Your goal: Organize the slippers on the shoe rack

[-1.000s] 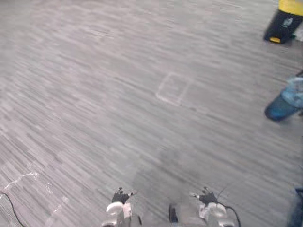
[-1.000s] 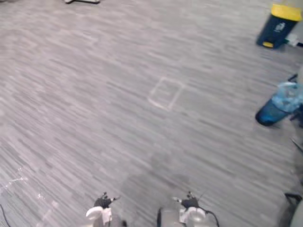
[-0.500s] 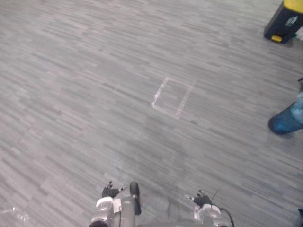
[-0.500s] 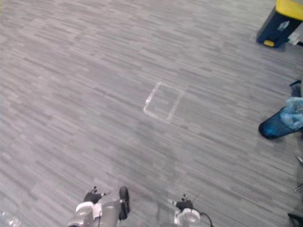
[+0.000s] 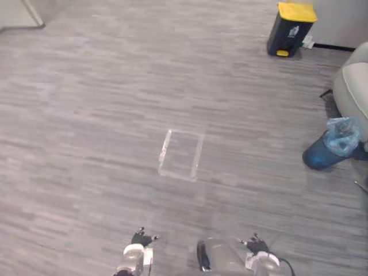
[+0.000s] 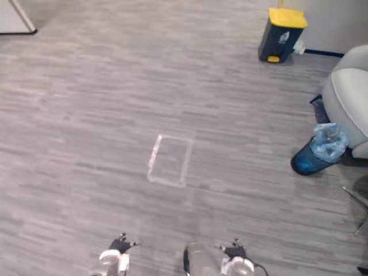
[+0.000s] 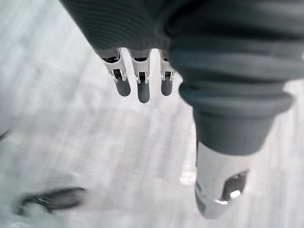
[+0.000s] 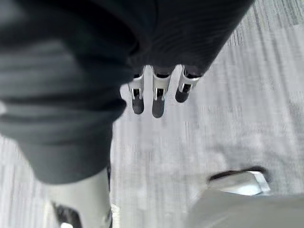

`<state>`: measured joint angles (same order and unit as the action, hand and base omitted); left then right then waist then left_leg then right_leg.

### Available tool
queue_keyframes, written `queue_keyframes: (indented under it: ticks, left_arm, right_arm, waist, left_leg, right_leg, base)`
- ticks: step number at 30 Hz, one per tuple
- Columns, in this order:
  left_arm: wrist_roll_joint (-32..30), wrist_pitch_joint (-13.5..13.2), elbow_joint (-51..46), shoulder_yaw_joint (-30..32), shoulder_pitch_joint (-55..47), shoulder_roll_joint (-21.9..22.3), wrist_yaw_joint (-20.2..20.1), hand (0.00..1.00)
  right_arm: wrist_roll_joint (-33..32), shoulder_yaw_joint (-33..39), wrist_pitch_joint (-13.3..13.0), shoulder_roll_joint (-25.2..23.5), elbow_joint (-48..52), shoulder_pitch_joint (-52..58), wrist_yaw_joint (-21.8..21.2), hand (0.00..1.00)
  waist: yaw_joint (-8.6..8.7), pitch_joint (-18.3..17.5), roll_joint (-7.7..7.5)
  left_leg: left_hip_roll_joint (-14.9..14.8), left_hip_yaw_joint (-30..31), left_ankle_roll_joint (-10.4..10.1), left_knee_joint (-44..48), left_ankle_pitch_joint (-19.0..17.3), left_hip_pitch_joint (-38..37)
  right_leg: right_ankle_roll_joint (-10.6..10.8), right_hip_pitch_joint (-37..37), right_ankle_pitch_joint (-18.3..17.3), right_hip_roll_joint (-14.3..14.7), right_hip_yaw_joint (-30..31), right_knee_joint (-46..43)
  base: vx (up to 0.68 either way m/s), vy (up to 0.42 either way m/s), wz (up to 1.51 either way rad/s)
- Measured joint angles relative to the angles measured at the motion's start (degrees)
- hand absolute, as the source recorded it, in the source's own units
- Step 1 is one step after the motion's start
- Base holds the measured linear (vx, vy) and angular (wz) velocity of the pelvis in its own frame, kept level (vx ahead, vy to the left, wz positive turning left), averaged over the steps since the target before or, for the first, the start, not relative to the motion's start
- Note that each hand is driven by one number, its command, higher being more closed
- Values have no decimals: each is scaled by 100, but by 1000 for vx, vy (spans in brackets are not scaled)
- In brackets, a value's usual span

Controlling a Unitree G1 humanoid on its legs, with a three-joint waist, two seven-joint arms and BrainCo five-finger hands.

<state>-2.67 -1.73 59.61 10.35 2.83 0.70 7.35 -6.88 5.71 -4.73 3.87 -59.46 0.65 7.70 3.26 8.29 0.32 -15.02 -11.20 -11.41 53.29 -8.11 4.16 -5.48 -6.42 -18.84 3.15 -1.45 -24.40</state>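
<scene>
silver dark-tipped fingers [image 7: 142, 89], dark ribbed cover [image 7: 228, 52]

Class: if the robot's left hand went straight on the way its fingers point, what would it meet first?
The left hand would likely meet the grey floor first. Nothing shows between them, though depth is unclear.

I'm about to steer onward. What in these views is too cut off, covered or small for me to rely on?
- Grey padded seat: cut off by the right edge of both eye views, so what kind of seat it is stays unclear.
- Blue bin: a clear bag over its mouth hides the contents.
- Yellow-lidded bin: its label is too small to read.
- Pale panel: cut off at the top left corner.
</scene>
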Motion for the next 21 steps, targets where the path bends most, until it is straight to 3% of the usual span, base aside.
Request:
queue_keyframes:
  ticks: [1,2,3,4,5,6,7,8,9,10,11,14,15,16,17,18,19,20,21]
  left_arm:
    - [-1,4,-33,-2,-19,8,2,0]
    - [4,15,-190,-13,-160,35,2,0]
    - [4,6,-273,-19,-164,30,3,0]
    - [26,-5,-366,-15,-152,21,9,0]
    - [57,-6,-374,-3,-142,5,23,0]
    - [58,-5,-372,-6,-140,4,25,0]
    - [60,-18,-315,-59,-136,46,30,0]
    - [60,-21,-292,-100,-136,54,33,0]
    - [62,-30,-222,-213,-136,31,32,0]
    - [62,-20,-119,-266,-95,-42,39,0]
    - [62,-24,-33,-317,33,-157,77,0]
    - [59,-6,136,-356,-44,-312,123,0]
    - [61,-7,182,-352,-121,-468,120,0]
    - [61,-12,185,-358,-171,-491,121,0]
    - [60,0,177,-468,-291,-430,130,0]
    - [59,8,219,-634,-302,-486,119,0]
    - [60,17,326,-751,-155,-533,130,0]
    - [60,32,350,-752,-41,-525,128,0]
    - [61,47,415,-753,78,-508,126,0]
  right_arm:
    - [-1,-51,1,-26,2,-7,-1,0]
    - [-1,-195,9,-120,10,-62,3,0]
    - [-1,-192,8,-147,11,-80,2,0]
    - [-4,-181,23,-159,3,-81,4,0]
    - [-4,-142,30,-197,8,-142,7,0]
    - [-4,-129,30,-227,1,-143,8,0]
    - [-4,78,35,-142,-29,-145,6,0]
    - [-3,97,34,-123,-41,-148,8,0]
    - [-3,67,39,-22,-146,-195,13,0]
    - [2,32,65,-59,-262,-267,15,0]
    - [8,-13,89,-61,-395,-327,1,0]
    - [7,175,135,-77,-493,-294,-4,0]
    - [10,296,115,-117,-425,-376,-6,0]
    - [14,303,114,-121,-433,-423,-8,0]
    - [19,313,110,33,-443,-371,-11,0]
    - [20,302,83,45,-456,-405,-17,0]
    - [22,306,98,39,-480,-482,-53,0]
    - [22,303,122,50,-500,-512,-57,0]
    - [22,303,130,83,-499,-532,-61,0]
  waist:
    - [-38,8,-29]
    - [-130,-22,-106]
    - [-178,-29,-120]
    - [-319,-44,-131]
    - [-395,-4,-189]
    - [-392,0,-194]
    - [-388,-42,-124]
    - [-389,-82,-48]
    - [-439,-91,90]
    - [-429,-167,32]
    - [-338,-176,-24]
    - [-340,-214,-159]
    - [-405,-144,-163]
    - [-418,-182,-168]
    - [-334,-306,23]
    - [-302,-273,14]
    - [-309,-238,-28]
    - [-318,-206,32]
    - [-301,-111,177]
  left_leg:
    - [-23,-55,17,180,-14,103]
    - [-85,-280,262,567,-193,558]
    - [-125,-415,376,552,-274,727]
    - [-137,-699,545,255,-464,1021]
    - [1,-970,694,-609,-596,1213]
    - [99,-1003,710,-962,-597,1261]
    - [639,-656,618,-3119,-128,1345]
    - [708,-429,549,-3583,43,1377]
    - [838,16,435,-3990,1001,1470]
    - [948,-106,601,-3981,867,1451]
    - [997,-201,825,-3933,787,1463]
    - [931,-446,1176,-3337,568,1315]
    - [813,-784,1288,-2608,358,1343]
    - [893,-833,1243,-2737,214,1254]
    - [1177,-699,1246,-4112,423,705]
    - [1278,-923,1226,-4333,212,398]
    - [1344,-1019,1267,-4515,192,190]
    - [1312,-1010,1268,-4648,191,80]
    - [1187,-1012,1259,-4856,176,-158]
  right_leg:
    - [-31,111,-18,3,60,87]
    - [-57,499,-24,-14,315,411]
    - [-58,639,-23,-37,421,537]
    - [-52,901,-20,-128,666,751]
    - [-50,1238,-20,-328,867,993]
    - [-46,1334,-22,-401,910,1045]
    - [-23,1502,-35,-657,1182,1106]
    - [-23,1515,-35,-668,1289,1122]
    - [24,1652,-17,-693,1613,1274]
    - [243,1649,76,-859,1699,1318]
    - [782,1511,535,-951,1830,1245]
    - [885,1445,1212,-1004,2160,967]
    - [1139,1426,1783,-952,2247,552]
    - [1314,1320,1912,-971,2300,246]
    - [1657,976,2032,-897,2332,-593]
    - [1602,746,1499,-927,2264,-1223]
    - [1287,131,657,-862,2123,-1832]
    - [1128,-118,410,-751,1978,-1902]
    - [879,-424,102,-460,1722,-1811]
  base:
    - [420,8,-59]
    - [348,39,-55]
    - [449,94,-89]
    - [569,215,-96]
    - [482,197,-90]
    - [609,318,-93]
    - [410,255,-67]
    - [719,459,-117]
    - [543,367,-83]
    - [800,513,-72]
    - [491,308,-16]
    - [565,262,-54]
    - [325,110,-98]
    - [323,181,-122]
    - [220,235,-85]
    - [266,197,-92]
    - [224,96,-65]
    - [247,-27,-69]
    - [270,-46,-57]
